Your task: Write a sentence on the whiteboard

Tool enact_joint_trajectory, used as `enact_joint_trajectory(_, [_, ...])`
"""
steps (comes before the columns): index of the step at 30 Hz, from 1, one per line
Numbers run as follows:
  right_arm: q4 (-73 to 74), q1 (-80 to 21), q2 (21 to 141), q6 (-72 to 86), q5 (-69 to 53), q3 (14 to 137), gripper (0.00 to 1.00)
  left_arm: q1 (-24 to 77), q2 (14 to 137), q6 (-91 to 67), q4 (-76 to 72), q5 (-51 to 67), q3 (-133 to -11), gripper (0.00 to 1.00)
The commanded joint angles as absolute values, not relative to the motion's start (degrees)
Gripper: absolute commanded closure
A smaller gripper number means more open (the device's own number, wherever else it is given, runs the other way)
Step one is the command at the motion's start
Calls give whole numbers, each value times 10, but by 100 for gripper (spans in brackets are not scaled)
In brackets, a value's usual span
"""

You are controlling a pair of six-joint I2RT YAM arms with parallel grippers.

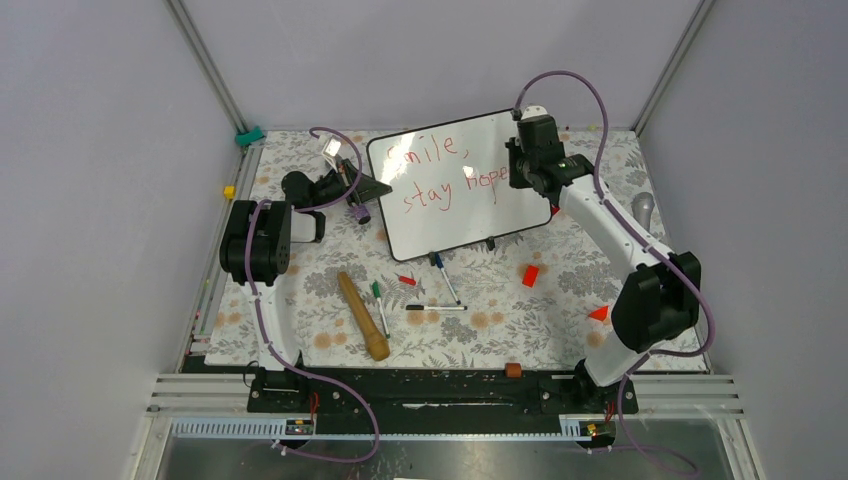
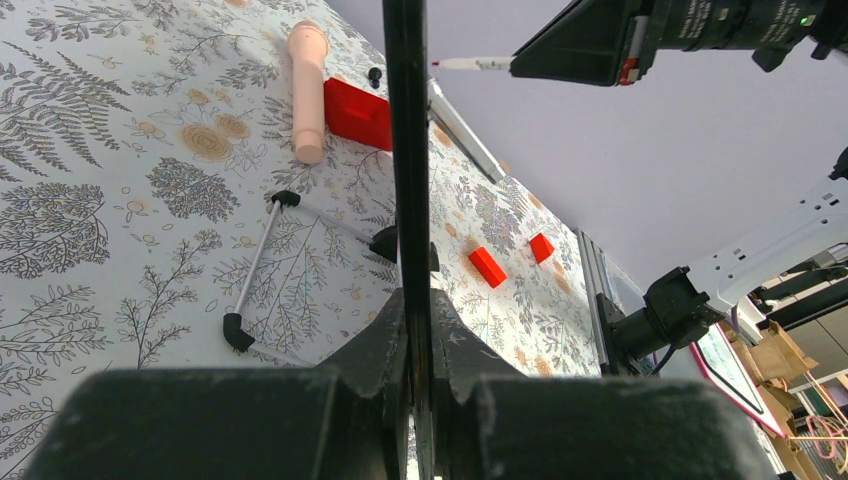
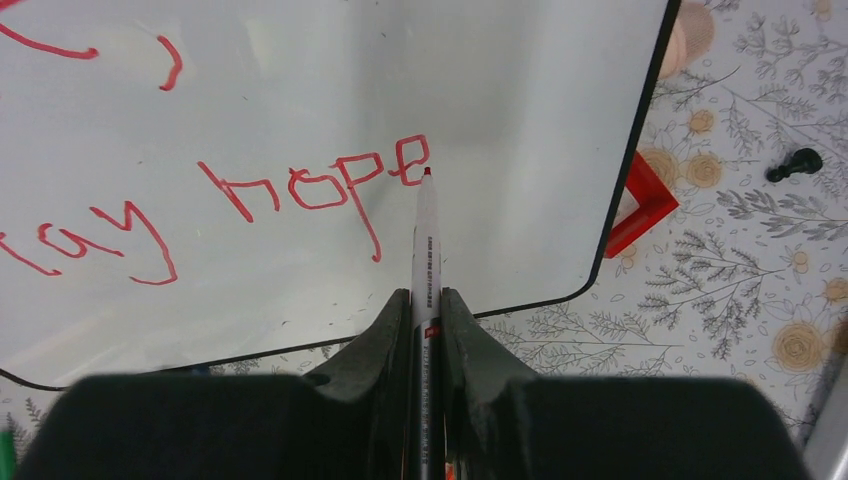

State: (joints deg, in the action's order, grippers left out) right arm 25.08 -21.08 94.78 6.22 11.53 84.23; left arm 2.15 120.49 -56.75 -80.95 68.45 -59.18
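Note:
The whiteboard (image 1: 440,228) stands tilted at the back middle of the table. The sentence (image 1: 445,193) on it reads "Smile," and below "stay hope" in red. My right gripper (image 1: 520,170) is shut on a red marker (image 3: 427,235). The marker's tip is a little off the board just right of the last "e" of the sentence (image 3: 300,188), on the whiteboard (image 3: 520,90). My left gripper (image 1: 376,188) is shut on the whiteboard's left edge. In the left wrist view, the left gripper (image 2: 418,312) clamps the black frame (image 2: 405,150) seen edge-on.
A wooden roller (image 1: 363,316), a green marker (image 1: 379,302), a blue marker (image 1: 446,278) and a black marker (image 1: 436,307) lie in front of the board. Red blocks (image 1: 530,276) (image 1: 598,313) lie at the right. A red piece (image 3: 645,200) lies behind the board's corner.

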Motion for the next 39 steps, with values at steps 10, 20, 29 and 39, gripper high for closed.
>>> enact_joint_trajectory(10, [247,-175,943,56,118,908,100,40,1203,-533,-845,764,-594,100])
enact_joint_trajectory(20, [253,-175,974,59,86,934,100,40,1204,-535,-845,764,-595,100])
enact_joint_trajectory(29, [252,-175,988,58,82,943,100,40,1203,-534,-845,765,-595,100])
enact_joint_trajectory(39, [252,-175,1006,59,76,948,100,40,1204,-534,-845,764,-595,100])
